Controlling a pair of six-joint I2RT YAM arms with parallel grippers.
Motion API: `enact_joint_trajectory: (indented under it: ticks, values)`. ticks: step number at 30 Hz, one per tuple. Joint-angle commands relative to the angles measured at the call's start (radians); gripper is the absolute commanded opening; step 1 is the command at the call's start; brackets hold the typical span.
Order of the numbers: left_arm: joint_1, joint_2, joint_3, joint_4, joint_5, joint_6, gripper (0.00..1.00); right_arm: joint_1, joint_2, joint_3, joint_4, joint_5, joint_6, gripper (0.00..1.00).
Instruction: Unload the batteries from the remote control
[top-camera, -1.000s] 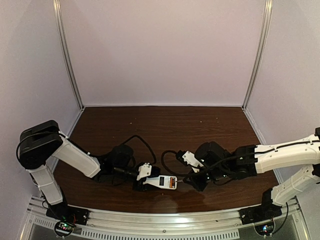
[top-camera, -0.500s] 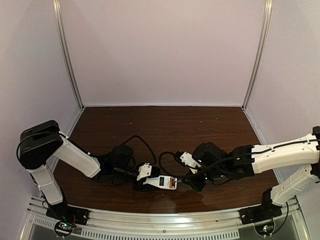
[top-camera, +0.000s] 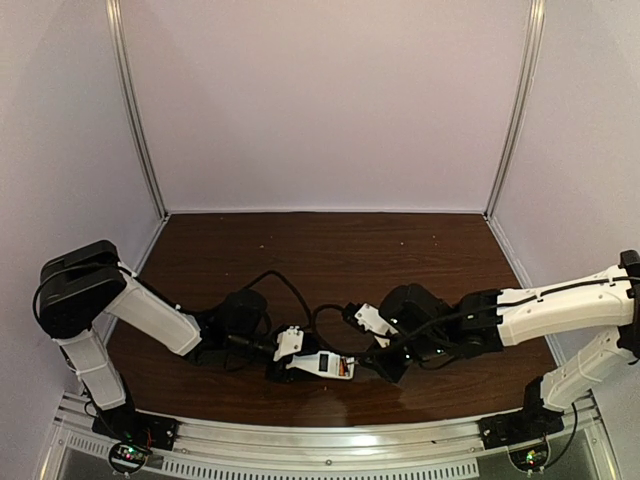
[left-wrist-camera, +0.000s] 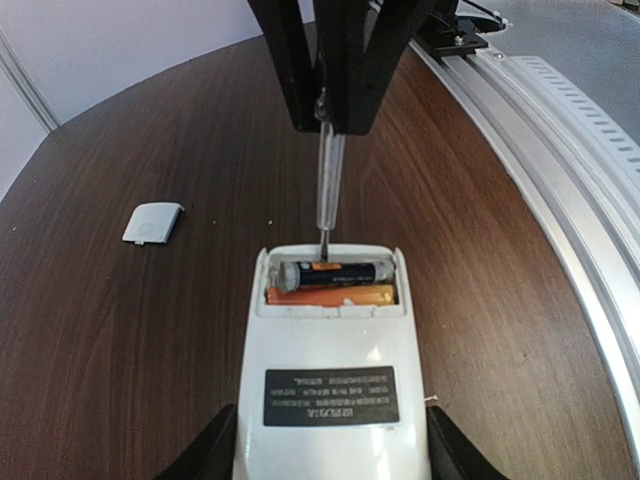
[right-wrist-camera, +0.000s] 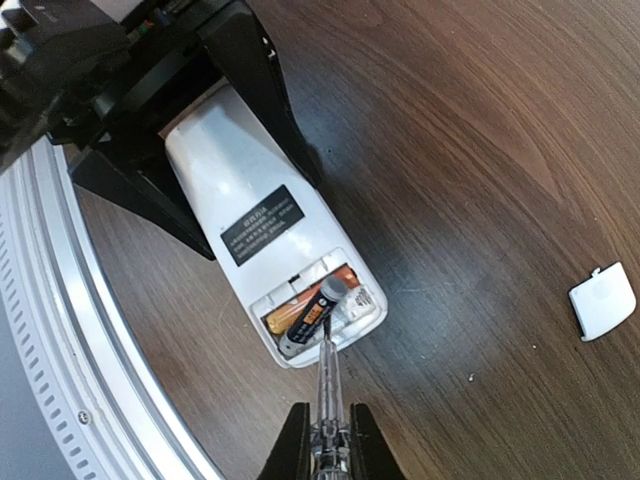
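Note:
The white remote control (left-wrist-camera: 330, 350) is held back-up above the table, its battery bay open. My left gripper (left-wrist-camera: 330, 455) is shut on its body; it also shows in the top view (top-camera: 290, 365). In the bay an orange-red battery (left-wrist-camera: 335, 296) lies flat. The dark battery with a silvery end (right-wrist-camera: 313, 317) sits over it, tilted with one end lifted. My right gripper (right-wrist-camera: 322, 445) is shut on a clear-handled screwdriver (right-wrist-camera: 328, 385), whose tip touches the dark battery. In the top view the right gripper (top-camera: 385, 362) is just right of the remote (top-camera: 325, 365).
The small white cover piece (left-wrist-camera: 153, 221) lies loose on the table beyond the remote; it also shows in the right wrist view (right-wrist-camera: 602, 301). The metal rail (right-wrist-camera: 60, 330) runs along the table's near edge, close to the remote. Black cables (top-camera: 290, 290) loop behind both grippers.
My right arm has moved a little to the left, bringing the screwdriver closer to the remote's open end. The left arm and the remote have stayed put.

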Motion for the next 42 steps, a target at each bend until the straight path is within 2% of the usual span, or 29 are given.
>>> enact_joint_trajectory:
  ticks: [1,42]
  values:
    - [0.004,0.008,0.022,0.051,0.014,0.003,0.0,0.004,-0.038,0.003,0.039,-0.035,-0.007,0.0]
    - [0.016,0.004,0.014,0.067,0.023,-0.004,0.0,0.051,-0.021,-0.021,0.051,-0.044,0.045,0.0]
